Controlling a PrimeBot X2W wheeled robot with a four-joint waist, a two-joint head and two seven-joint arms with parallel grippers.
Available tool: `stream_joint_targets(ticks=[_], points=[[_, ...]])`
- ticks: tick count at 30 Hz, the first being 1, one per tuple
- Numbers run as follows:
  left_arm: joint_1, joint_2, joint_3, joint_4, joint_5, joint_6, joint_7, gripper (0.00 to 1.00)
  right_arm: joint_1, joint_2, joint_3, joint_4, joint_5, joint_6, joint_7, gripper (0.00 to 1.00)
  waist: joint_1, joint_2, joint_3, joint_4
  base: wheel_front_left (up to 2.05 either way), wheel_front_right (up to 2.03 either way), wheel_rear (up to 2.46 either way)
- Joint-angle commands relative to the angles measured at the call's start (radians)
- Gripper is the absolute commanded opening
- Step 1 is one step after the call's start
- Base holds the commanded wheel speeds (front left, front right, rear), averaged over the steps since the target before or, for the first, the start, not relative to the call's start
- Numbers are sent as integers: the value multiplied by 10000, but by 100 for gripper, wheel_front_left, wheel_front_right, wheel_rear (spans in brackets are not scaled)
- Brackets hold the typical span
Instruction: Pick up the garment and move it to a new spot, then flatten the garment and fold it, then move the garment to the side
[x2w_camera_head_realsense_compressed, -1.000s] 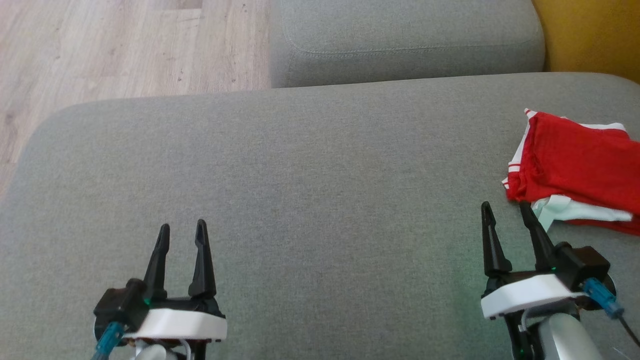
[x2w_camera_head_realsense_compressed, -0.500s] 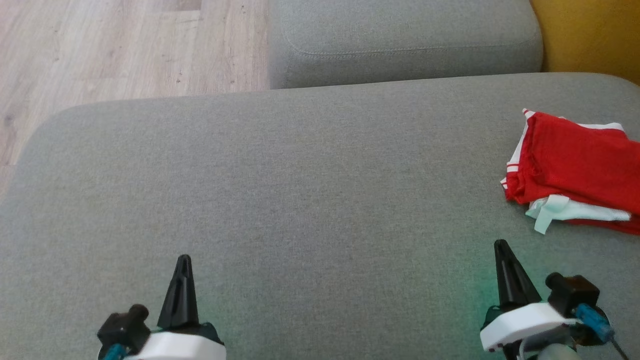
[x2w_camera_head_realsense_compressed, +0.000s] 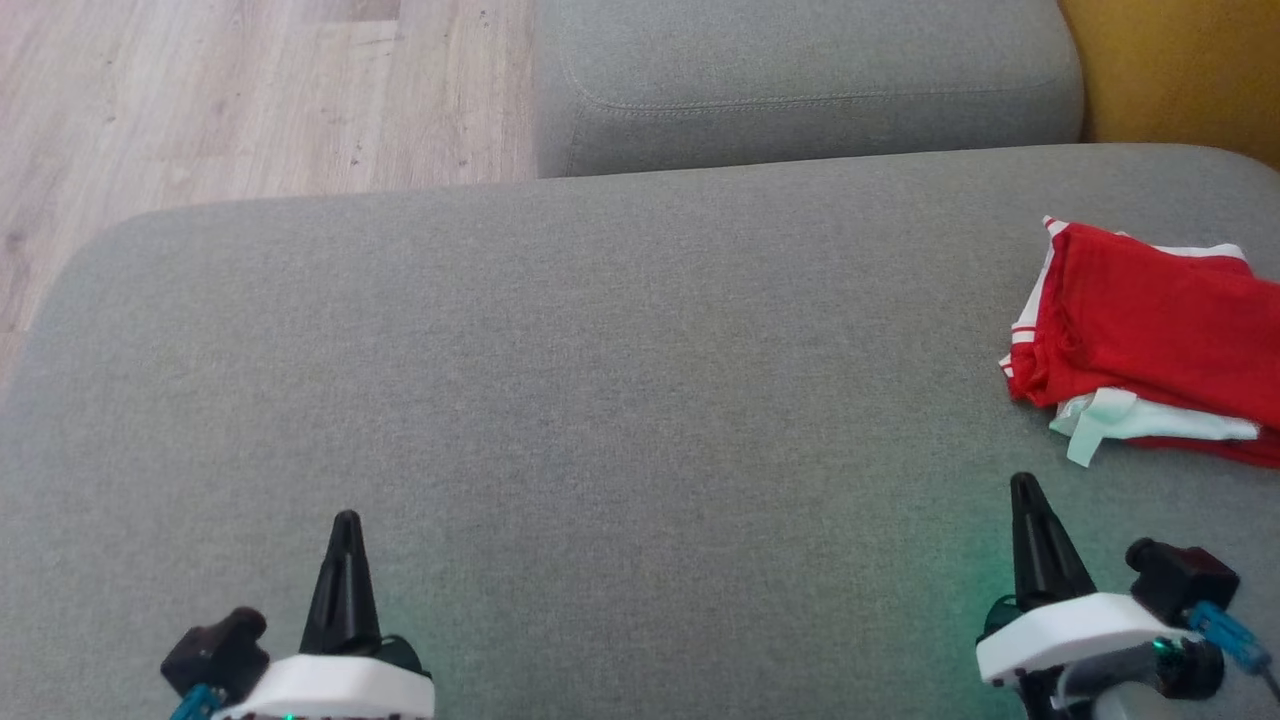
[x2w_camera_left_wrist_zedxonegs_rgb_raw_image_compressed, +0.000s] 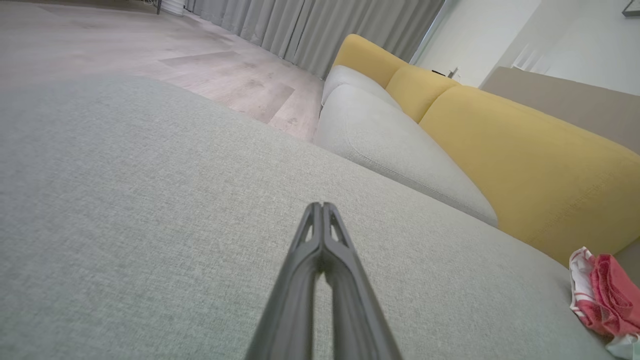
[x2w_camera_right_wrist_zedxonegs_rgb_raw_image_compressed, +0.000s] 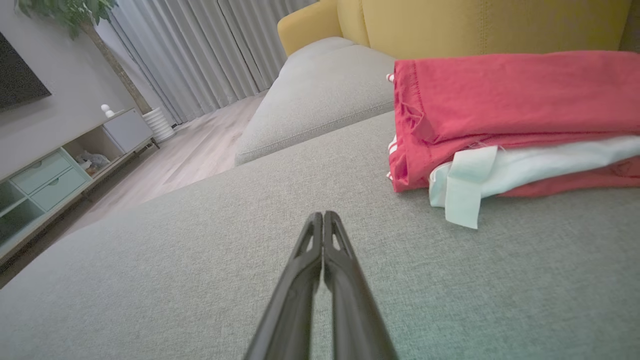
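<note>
While both arms are hanging low at six o'clock of the grey seat cushion (x2w_camera_head_realsense_compressed: 600, 380), the left gripper (x2w_camera_head_realsense_compressed: 345, 522) and the right gripper (x2w_camera_head_realsense_compressed: 1025, 485) are each pressing their two dark fingers together into a single point, pinching nothing. The garment (x2w_camera_head_realsense_compressed: 1150, 330), red with white trim, is lying at three o'clock on the cushion in what looks to me like a finished fold. It is running out past the side of the head view, so I am judging the job to be at or near its end.

What is worrying me is the loose white strip (x2w_camera_right_wrist_zedxonegs_rgb_raw_image_compressed: 462, 192) sticking out of the stack, at about one o'clock from the right gripper's tip. Any swing of that arm toward one o'clock is risking a snag on the strip, dragging the layers apart and undoing the fold. Whether the tips are touching the upholstery I cannot tell.

Open room is lying from nine o'clock through the centre, all bare cushion. At nine o'clock the cushion is rounding off toward the wooden floor (x2w_camera_head_realsense_compressed: 200, 100). At twelve o'clock a seam is separating it from a second cushion (x2w_camera_head_realsense_compressed: 800, 90), and the yellow backrest (x2w_camera_head_realsense_compressed: 1170, 70) is closing off two o'clock. How near the garment is sitting to the three o'clock edge I cannot tell.
</note>
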Motion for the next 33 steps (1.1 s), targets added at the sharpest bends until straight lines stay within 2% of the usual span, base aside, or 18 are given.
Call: stream_joint_targets(ticks=[1, 33], points=[[-512, 9, 212, -352, -261, -58, 56, 0, -488, -22, -62, -388, 336, 12, 57, 0, 0, 0, 1, -3, 0, 0, 0], [-743, 23, 860, -468, -3451, -166, 1002, 0, -668, -30, -443, -706, 4093, 30, 976, 0, 0, 0, 17, -65, 0, 0, 0]])
